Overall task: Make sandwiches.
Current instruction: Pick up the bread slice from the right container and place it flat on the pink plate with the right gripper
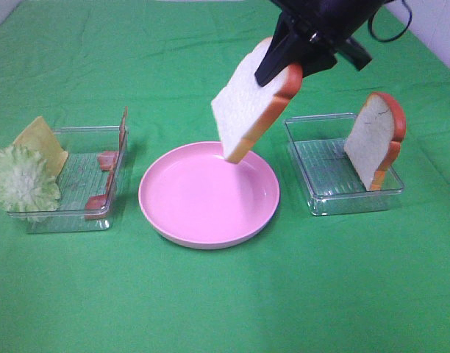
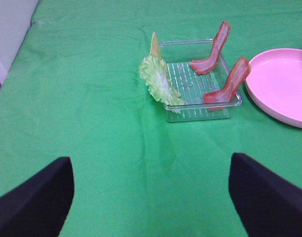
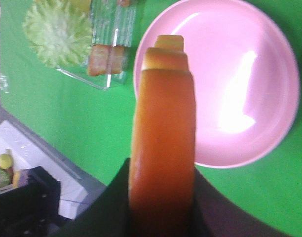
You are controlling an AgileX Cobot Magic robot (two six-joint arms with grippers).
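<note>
Bread slice (image 1: 243,103), white with an orange-red crust, is hanging tilted in the air over the far half of the pink plate (image 1: 203,202), one corner pointing down. Right pincer (image 1: 282,60) is clamping it by the crust at its upper end, a black finger pressing on each face; the wrist view is looking straight down the crust edge to the plate below.

Plate is sitting mid-bench (image 1: 225,309), on green cloth.

Left tray (image 1: 78,220), clear plastic, is lying beside the plate toward the bench's left edge. Lettuce (image 1: 20,180) is drooping over the tray wall that faces that edge. Cheese (image 1: 41,143) is leaning in the far corner next to it. Bacon strips (image 1: 111,173), two of them, are standing against the wall nearest the plate.

Right tray (image 1: 313,176) is lying beside the plate toward the right edge. Second bread slice (image 1: 372,140) is standing on edge in it, leaning on the outer wall.

Left pincer (image 2: 150,160) is hovering over bare cloth short of the left tray, fingers spread wide, gripping nothing.
</note>
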